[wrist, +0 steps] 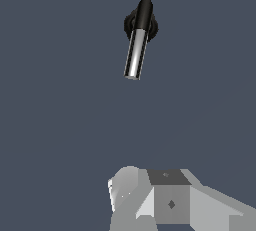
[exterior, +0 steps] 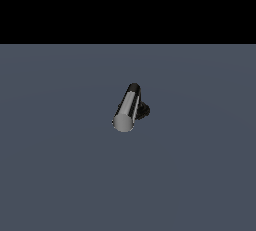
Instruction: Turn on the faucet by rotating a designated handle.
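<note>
The faucet [exterior: 142, 109] stands on the grey floor in the middle of the exterior view, its black base mostly hidden behind the bar. The handle [exterior: 126, 110] is a shiny grey-and-black cylinder with a flat light-grey round end, jutting from the black elbow toward the camera. In the wrist view the faucet's round black base [wrist: 152, 27] lies under the elbow and the handle [wrist: 135, 55] points toward my gripper [wrist: 150, 197]. The gripper is far from the handle, touches nothing, and only white and grey parts of it show at the picture's edge. It is out of the exterior view.
A flat grey floor [exterior: 60, 175] surrounds the faucet on all sides. A black band fills the back of the exterior view. Nothing else shows.
</note>
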`<state>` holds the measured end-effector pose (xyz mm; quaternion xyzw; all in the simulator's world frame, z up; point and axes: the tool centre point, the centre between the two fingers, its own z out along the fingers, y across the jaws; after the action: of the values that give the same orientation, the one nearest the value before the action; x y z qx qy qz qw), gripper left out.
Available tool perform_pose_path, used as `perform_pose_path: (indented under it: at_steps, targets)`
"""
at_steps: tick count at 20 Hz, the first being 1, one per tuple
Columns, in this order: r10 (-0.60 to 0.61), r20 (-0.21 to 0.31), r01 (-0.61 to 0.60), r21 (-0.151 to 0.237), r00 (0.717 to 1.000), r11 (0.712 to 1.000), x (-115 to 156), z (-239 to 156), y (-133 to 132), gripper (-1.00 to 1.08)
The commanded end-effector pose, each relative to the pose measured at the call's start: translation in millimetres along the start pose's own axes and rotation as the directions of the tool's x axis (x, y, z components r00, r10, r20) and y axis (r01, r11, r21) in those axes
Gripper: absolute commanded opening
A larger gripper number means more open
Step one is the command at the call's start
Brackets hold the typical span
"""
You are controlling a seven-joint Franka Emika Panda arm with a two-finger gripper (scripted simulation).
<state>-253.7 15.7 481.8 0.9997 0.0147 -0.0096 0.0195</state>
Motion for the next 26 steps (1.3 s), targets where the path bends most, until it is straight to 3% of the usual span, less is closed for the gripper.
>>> perform_pose_path:
  at_steps: [1,12,26]
  targets:
    - [0.0,0.0,0.0,0.0,1.0,1.0,0.0,0.0,0.0,-1.0]
    - [0.008,-0.001,-0.008,0.003,1.0,1.0,9.5,27.7,-4.2,-1.0]
    - [0.037,-0.006,-0.037,0.014,0.999,0.999,45.4,128.5,-19.5,-1.0]
